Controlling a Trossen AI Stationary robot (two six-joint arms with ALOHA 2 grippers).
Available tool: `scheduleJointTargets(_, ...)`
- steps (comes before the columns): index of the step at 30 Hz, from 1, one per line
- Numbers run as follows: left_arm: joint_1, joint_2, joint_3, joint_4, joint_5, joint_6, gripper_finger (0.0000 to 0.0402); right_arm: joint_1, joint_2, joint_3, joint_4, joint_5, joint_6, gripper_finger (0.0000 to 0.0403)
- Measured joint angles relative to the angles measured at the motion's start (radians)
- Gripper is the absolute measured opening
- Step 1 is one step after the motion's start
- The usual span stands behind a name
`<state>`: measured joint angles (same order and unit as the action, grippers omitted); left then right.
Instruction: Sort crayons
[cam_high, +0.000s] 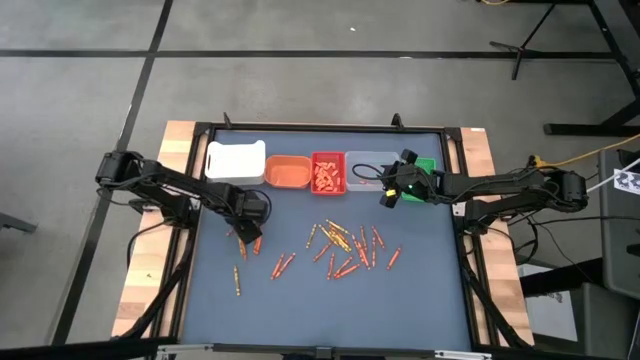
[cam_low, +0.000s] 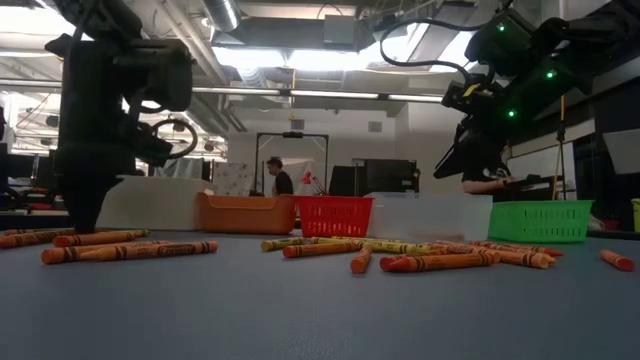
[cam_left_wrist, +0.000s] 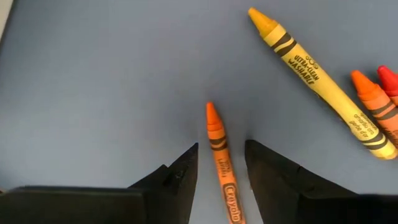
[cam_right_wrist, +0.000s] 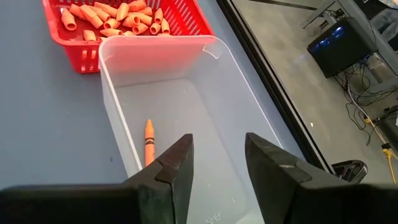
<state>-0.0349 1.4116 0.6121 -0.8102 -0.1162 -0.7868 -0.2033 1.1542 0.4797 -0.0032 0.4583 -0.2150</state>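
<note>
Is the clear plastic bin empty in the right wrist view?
No, one orange crayon lies on the floor of the clear plastic bin.

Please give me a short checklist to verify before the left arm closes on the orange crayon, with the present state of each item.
1. Orange crayon lies between the left end effector fingers: ok.
2. Left fingers open: ok.
3. Yellow crayon lies apart from the fingers: ok.
4. Fingertips low enough at the table: ok.
5. Right end effector open over the clear bin, holding nothing: ok.
6. Clear bin holds one orange crayon already: ok.
</note>
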Motion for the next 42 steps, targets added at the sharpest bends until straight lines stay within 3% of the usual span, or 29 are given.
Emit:
scheduleJointTargets(15,0.000,0.001,-0.002,0.020,0.003,0.011,0.0009,0.000,0.000,0.000,0.000,0.000,0.000,0.0143)
scheduleJointTargets(22,0.000,0.000,0.000,0.021,-0.003,0.018,0.0005,0.000,0.000,0.000,0.000,0.000,0.000,0.0143)
scheduleJointTargets(33,0.002,-0.076,0.077,0.034,-0.039,0.150,0.0005,0.000,0.000,0.000,0.001,0.000,0.000,0.0143)
scheduleJointTargets(42,0.007,-0.150,0.159,0.175,-0.110,0.274,0.0006,0.000,0.000,0.000,0.002,-0.007,0.000,0.0143)
